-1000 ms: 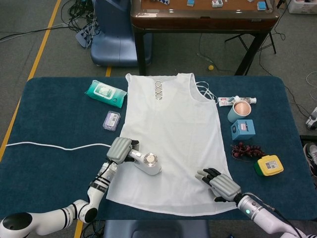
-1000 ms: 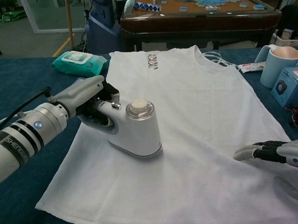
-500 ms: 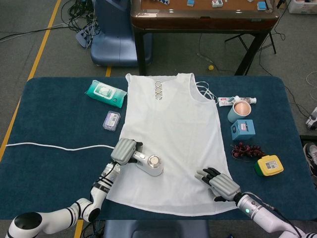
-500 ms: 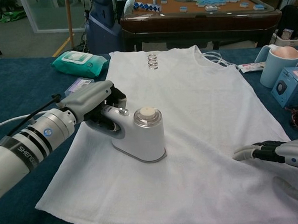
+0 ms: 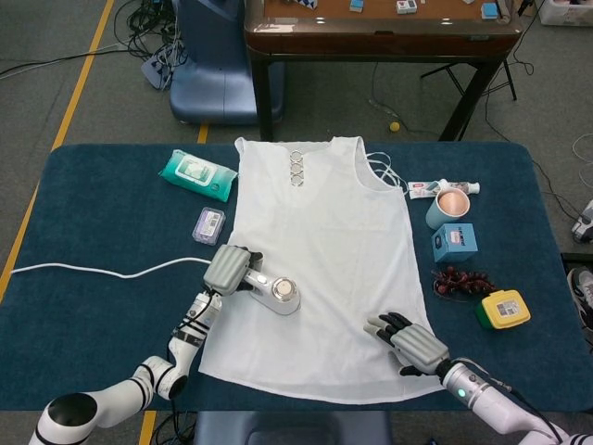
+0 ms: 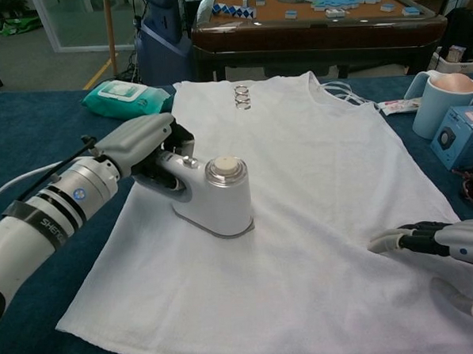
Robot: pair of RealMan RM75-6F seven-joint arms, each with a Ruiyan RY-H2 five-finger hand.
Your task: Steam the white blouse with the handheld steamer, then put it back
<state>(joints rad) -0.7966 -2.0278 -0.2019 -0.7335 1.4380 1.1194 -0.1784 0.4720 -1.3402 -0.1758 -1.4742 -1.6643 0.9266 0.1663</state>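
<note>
We work at a dark blue table (image 5: 93, 222) on a grey floor. The white blouse (image 5: 324, 241) lies flat, neckline away from us. Our left hand (image 5: 229, 270) grips the handheld steamer (image 5: 276, 293) on its left side, head pointing right. Our right hand (image 5: 410, 341) rests, seemingly open, on the hem.

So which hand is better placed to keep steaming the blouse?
The left hand: it already grips the steamer, which stands on the blouse. The right hand holds nothing and rests flat near the hem, seemingly steadying it.
</note>
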